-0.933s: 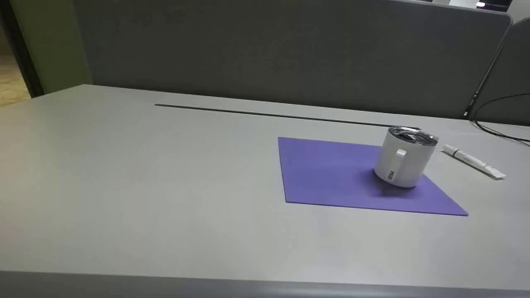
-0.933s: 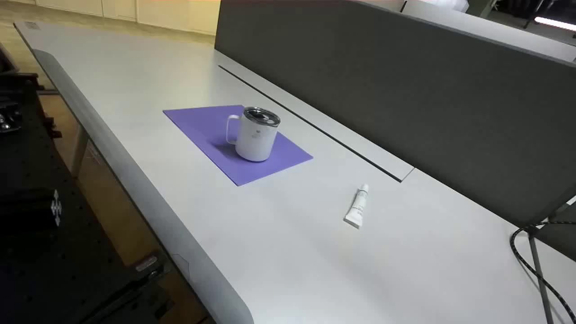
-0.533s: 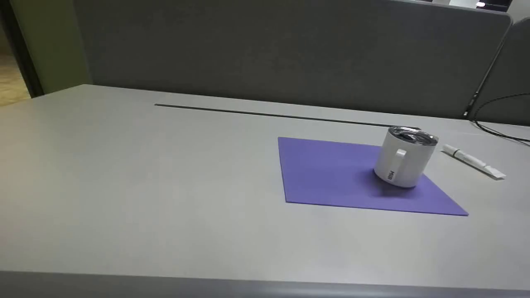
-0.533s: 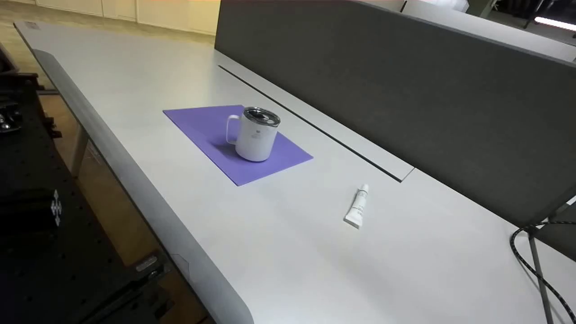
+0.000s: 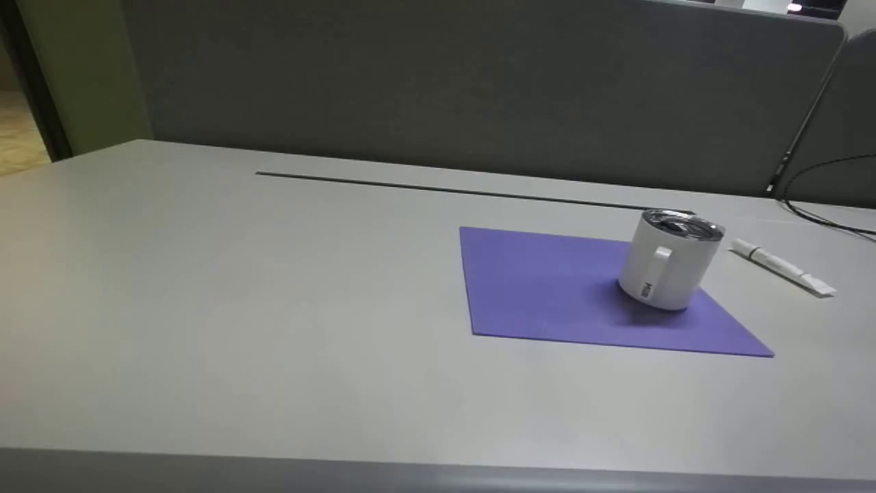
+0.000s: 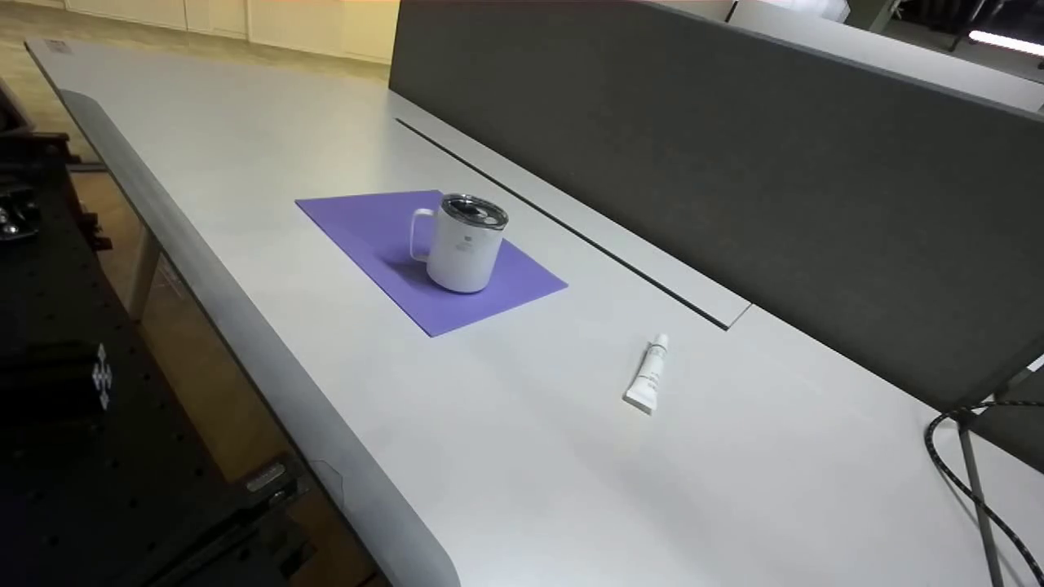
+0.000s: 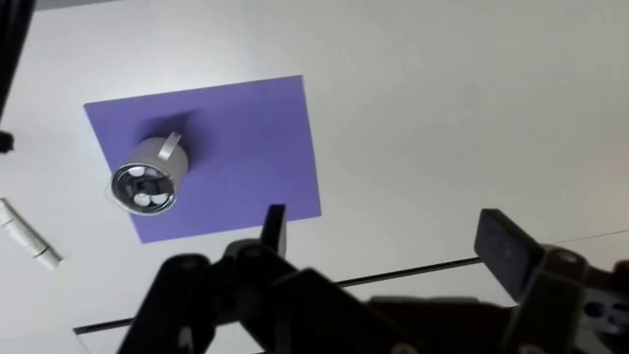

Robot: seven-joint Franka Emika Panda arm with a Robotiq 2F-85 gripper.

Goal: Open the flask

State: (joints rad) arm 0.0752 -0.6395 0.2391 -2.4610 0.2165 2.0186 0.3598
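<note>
The flask (image 5: 667, 267) is a squat white mug-like container with a handle and a clear, silvery-rimmed lid on its top. It stands upright on a purple mat (image 5: 540, 287). It also shows in an exterior view (image 6: 463, 257), with its handle toward the table's near side. In the wrist view, the flask (image 7: 162, 157) is at the left on the purple mat (image 7: 255, 147). My gripper (image 7: 381, 221) is open and empty, above the table and apart from the flask, which lies off to the left of the jaws. The gripper does not show in the exterior views.
A white tube (image 6: 648, 375) lies on the white table (image 6: 522, 456) beside the mat. A dark slot (image 6: 563, 224) runs along the table's back. A grey partition (image 6: 718, 163) stands behind it. A black cable (image 6: 971, 489) lies at the far corner.
</note>
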